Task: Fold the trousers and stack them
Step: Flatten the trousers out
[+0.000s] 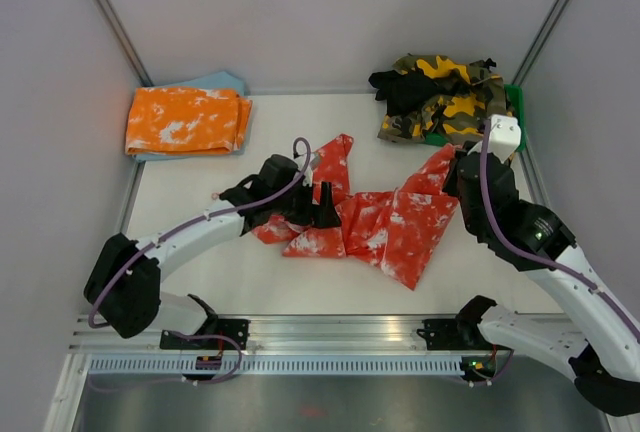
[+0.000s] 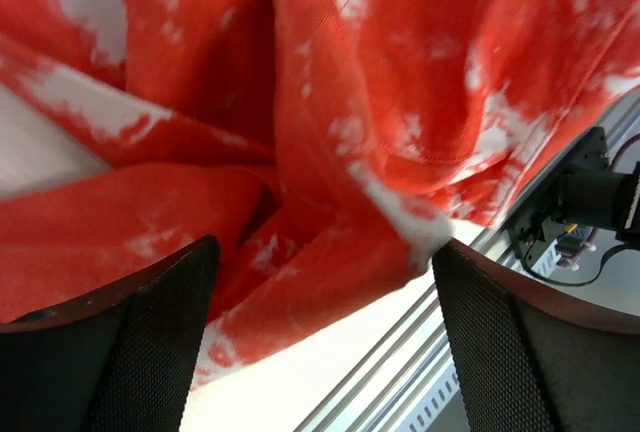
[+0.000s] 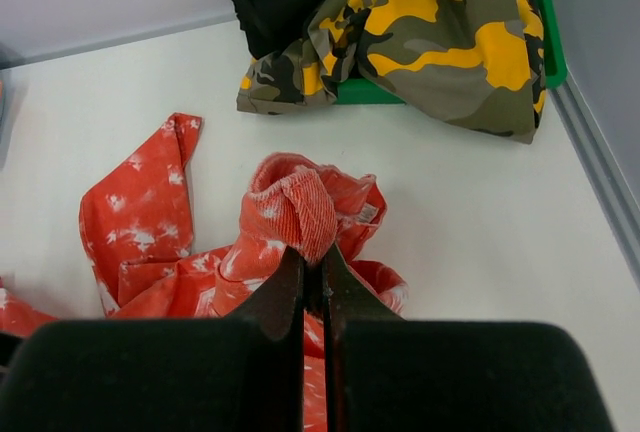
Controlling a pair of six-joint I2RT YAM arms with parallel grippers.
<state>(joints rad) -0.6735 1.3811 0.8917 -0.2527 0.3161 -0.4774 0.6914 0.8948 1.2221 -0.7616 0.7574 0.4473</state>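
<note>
Trousers red, white-splotched, crumpled; right tool pinching bunched fold, left tool spread wide above them

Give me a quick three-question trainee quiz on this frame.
1. Fill in: the folded orange trousers lie in the far ____ corner.
2. True or false: the left gripper is shut on the red trousers.
3. The right gripper pinches: A) the red trousers; B) the orange trousers; C) nothing.
Key: 1 left; 2 false, its jaws stand open over the cloth; 3 A.
</note>
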